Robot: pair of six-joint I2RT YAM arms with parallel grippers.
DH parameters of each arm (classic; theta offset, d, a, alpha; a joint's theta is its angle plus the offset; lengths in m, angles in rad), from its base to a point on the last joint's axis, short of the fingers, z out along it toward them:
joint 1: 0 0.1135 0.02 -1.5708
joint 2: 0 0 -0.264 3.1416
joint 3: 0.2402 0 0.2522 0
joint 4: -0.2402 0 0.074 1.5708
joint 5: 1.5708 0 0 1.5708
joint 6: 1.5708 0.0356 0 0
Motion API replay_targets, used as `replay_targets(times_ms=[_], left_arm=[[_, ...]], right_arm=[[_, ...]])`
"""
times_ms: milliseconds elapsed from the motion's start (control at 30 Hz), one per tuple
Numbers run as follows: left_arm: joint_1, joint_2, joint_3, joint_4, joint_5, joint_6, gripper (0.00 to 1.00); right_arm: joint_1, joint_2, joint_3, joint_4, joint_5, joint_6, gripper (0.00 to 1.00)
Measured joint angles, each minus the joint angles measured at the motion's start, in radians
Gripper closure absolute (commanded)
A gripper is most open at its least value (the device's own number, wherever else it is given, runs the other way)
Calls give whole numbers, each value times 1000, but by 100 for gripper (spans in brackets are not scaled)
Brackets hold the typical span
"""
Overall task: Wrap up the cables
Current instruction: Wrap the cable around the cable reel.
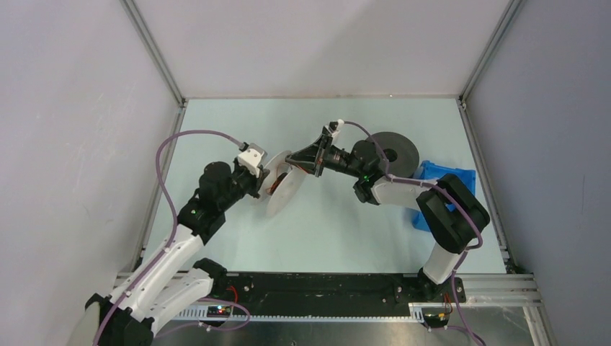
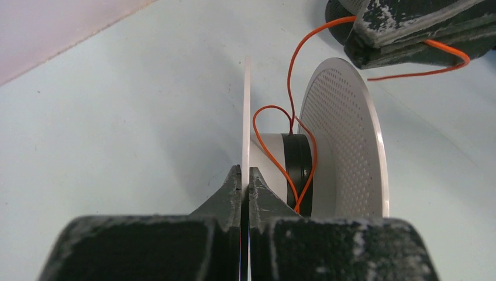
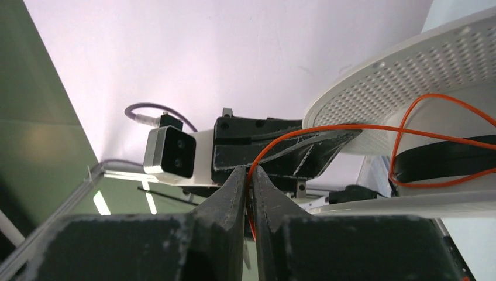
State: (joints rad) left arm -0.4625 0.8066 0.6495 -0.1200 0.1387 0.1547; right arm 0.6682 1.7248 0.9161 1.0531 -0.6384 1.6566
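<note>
My left gripper (image 2: 245,171) is shut on the thin near flange of a white spool (image 2: 351,140), holding it on edge above the table (image 1: 282,189). The reddish cable (image 2: 290,93) loops loosely round the spool's hub (image 2: 281,158) and runs up to my right gripper (image 2: 409,29). In the right wrist view my right gripper (image 3: 249,171) is shut on that reddish cable (image 3: 327,130), close to the spool's perforated flange (image 3: 409,76). In the top view the right gripper (image 1: 294,161) sits right of the spool. No blue cable shows.
A dark grey spool (image 1: 395,153) lies flat at the back right. A blue plastic bin lies beside the right arm. Metal frame rails (image 1: 483,173) and grey walls bound the table on three sides.
</note>
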Motion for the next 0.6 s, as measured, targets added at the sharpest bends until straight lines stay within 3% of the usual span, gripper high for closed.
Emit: replay_targets(times_ms=[600], left_arm=[[0,37,10,2,-118,-187,100]], right_arm=[[104,-58,2,-258,237,-163,80]])
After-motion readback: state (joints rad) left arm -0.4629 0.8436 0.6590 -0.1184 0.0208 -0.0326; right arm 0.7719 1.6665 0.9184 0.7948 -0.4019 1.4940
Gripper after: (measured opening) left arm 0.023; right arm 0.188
